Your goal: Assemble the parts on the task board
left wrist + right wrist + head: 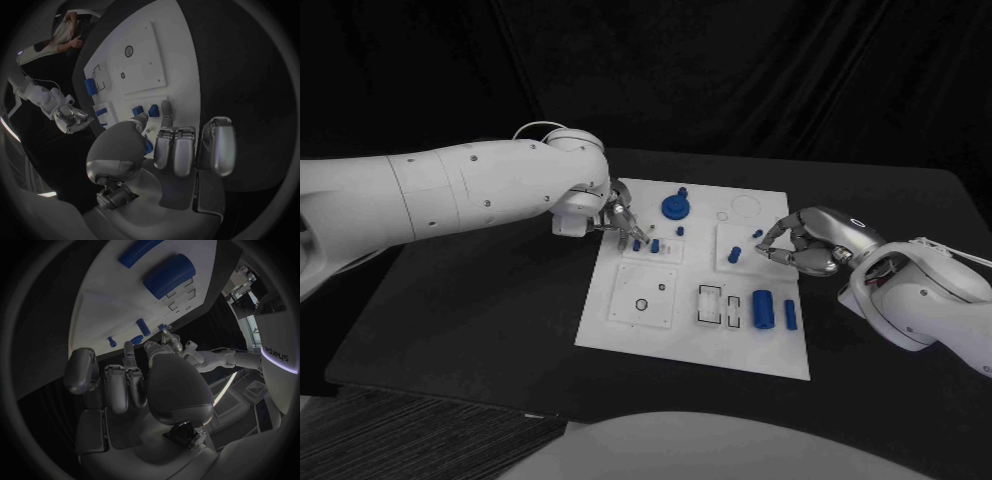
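I see the white task board point(610, 325) lying flat in the middle of the black table point(473, 310), a matte rectangular plate with raised square panels and shallow cut-out slots. Wide bare table stretches left of the board and along its near edge; on the right the board's edge sits close to my right arm, so room there is tight.

My left hand point(606, 215) reaches in over the board's far-left part, fingertips down by two small blue pegs point(646, 244) standing upright just beside them. In the left wrist view the thumb and one finger point(166, 112) come close together near those pegs, the other fingers curled; I cannot tell whether anything is pinched between them.

My right hand point(800, 243) hovers at the board's right edge, fingers curled inward near a small blue peg point(734, 255) standing on a raised square panel. I cannot tell whether it grips anything.

Toward the far side a round blue gear-like part point(676, 207) with a stem sits on the board. At the near right lie a smooth blue cylinder point(763, 308) and, just right of it, a narrow blue bar point(790, 314). Left of them are two rectangular slots point(723, 305), outlined dark. A small ring point(642, 304) marks the near-left square panel.
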`<state>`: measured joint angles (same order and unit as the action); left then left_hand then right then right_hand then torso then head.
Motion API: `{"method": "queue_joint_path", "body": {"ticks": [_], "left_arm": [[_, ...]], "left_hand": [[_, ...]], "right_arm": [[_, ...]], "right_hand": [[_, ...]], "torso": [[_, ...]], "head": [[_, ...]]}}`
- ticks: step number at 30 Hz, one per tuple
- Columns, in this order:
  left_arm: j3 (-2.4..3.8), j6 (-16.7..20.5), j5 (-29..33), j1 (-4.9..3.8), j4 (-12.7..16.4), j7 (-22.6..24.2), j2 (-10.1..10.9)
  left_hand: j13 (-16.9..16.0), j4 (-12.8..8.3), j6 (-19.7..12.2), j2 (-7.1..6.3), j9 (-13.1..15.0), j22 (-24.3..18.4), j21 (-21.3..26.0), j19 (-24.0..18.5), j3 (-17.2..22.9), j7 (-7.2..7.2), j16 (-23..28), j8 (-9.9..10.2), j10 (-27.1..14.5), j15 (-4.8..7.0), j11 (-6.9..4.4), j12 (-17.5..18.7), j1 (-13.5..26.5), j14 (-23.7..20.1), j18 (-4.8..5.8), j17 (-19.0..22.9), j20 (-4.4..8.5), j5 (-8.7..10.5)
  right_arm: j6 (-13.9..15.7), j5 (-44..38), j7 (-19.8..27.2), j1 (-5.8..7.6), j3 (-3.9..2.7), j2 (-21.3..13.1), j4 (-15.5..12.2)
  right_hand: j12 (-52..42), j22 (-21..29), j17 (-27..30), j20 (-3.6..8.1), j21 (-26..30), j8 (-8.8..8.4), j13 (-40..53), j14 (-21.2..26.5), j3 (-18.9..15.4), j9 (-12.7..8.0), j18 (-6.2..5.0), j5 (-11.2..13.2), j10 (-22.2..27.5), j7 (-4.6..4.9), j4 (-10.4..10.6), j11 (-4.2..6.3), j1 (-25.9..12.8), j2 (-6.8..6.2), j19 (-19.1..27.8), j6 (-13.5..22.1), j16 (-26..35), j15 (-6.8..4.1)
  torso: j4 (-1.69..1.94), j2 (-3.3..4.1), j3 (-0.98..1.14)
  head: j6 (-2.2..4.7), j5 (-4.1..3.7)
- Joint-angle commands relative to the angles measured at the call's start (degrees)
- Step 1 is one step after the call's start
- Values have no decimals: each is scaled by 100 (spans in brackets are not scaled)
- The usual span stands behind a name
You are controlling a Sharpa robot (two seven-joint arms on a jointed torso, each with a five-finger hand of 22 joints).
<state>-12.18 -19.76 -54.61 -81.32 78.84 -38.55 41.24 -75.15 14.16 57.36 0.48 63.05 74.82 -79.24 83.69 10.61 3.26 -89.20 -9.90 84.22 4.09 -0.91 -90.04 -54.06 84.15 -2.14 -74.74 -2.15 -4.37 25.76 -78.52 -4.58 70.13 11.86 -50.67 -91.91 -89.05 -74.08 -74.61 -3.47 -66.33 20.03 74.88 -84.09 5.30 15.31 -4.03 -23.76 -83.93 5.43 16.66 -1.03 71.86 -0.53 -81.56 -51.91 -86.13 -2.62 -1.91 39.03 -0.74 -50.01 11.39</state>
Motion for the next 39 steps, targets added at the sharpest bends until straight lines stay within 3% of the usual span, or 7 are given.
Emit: {"method": "queue_joint_path", "body": {"ticks": [1, 13, 21, 26, 27, 29, 39], "left_arm": [[2, 934, -142, 14, 128, 660, 111], [3, 2667, -158, -41, 514, 2399, 662], [3, 4091, -574, -78, 311, 4532, 688], [1, 3910, -1531, -70, 23, 5188, 474], [1, 3801, -1853, -55, -68, 5262, 393], [0, 3705, -2260, -27, -190, 5331, 281], [0, 3565, -3952, 236, -588, 5268, -186]], "left_hand": [[-1485, 182, -235, -29, 178, 1258, -141, 370, -355, 1, -80, -134, 578, 5, 2, 4, 183, 585, 20, -1526, 2, 104], [-1485, 260, -374, 156, 465, 1264, -146, 361, -1052, 1, -80, -420, 578, -8, 5, 4, 526, 585, 22, -1526, -4, 19], [-1389, -405, -670, 159, -124, 1008, 858, -352, -625, 215, -80, -105, 333, -289, 328, 203, -1758, 585, -143, -1526, -207, -1567], [-163, -804, -915, -110, -1142, 667, 2071, -1548, 284, 505, 1530, 493, -2717, -588, 557, 2659, -2941, -1530, -305, -472, -359, -761], [2090, -558, -1132, -519, -1995, 703, 1814, -1484, 957, 370, 3082, 534, -3803, -489, 466, 5605, -3063, -2395, -329, 916, -370, -590], [3021, -491, -1163, -701, -2454, 797, 1397, -1133, 1204, 367, 2885, 634, -4076, -502, 501, 6545, -3093, -1824, -290, 964, -404, -363], [5033, -624, -855, -1033, -3729, 1121, 188, -63, 1032, -136, 2327, 619, -3977, -90, 153, 7707, -3042, -505, -83, 989, -137, -261]], "right_arm": [[-41, -12, -107, -20, -3, -14, -8], [-3, -12, -98, -26, -3, -69, -10], [376, -12, 191, -25, -4, -191, -164], [604, -12, 358, -23, -4, -258, -270], [631, -12, 384, -23, -4, -272, -291], [648, -12, 404, -23, -4, -286, -312], [614, -12, 384, -24, -4, -313, -391]], "right_hand": [[-95, -937, -1008, 16, 73, 80, 1512, -451, 44, 75, -92, -138, -607, -27, -45, 26, 122, -44, 46, -25, 22, -35], [-95, -938, -1009, 16, 66, 79, 1512, -451, 45, 74, -91, -143, -607, -26, -45, 25, 126, -47, 43, -23, 22, -35], [-95, -950, -1035, 16, 23, 91, 1512, -458, 54, 79, -82, -166, -607, -30, -42, 27, 142, -47, 28, -43, 1, -36], [-95, -966, -1068, 21, -34, 113, 1512, -468, 62, 86, -72, -229, -607, -43, -31, 38, 156, -60, 3, -81, -24, -44], [-95, -966, -1068, 21, -34, 113, 1512, -468, 62, 86, -72, -229, -607, -43, -31, 38, 156, -60, 3, -81, -24, -44], [-95, -967, -1070, 23, -34, 116, 1512, -469, 64, 87, -72, -242, -607, -45, -30, 40, 159, -62, 3, -86, -26, -46], [-95, -963, -1063, 24, -21, 118, 1512, -468, 69, 88, -75, -260, -607, -48, -30, 44, 166, -65, 6, -90, -21, -49]], "torso": [[5, 2, -2], [-7, 0, -9], [5, 1, -4], [8, 1, -9], [7, -1, -6], [6, -2, -3], [4, 11, -8]], "head": [[1, -15], [1, -50], [1, -85], [1, -93], [1, -99], [1, -112], [1, -179]]}}
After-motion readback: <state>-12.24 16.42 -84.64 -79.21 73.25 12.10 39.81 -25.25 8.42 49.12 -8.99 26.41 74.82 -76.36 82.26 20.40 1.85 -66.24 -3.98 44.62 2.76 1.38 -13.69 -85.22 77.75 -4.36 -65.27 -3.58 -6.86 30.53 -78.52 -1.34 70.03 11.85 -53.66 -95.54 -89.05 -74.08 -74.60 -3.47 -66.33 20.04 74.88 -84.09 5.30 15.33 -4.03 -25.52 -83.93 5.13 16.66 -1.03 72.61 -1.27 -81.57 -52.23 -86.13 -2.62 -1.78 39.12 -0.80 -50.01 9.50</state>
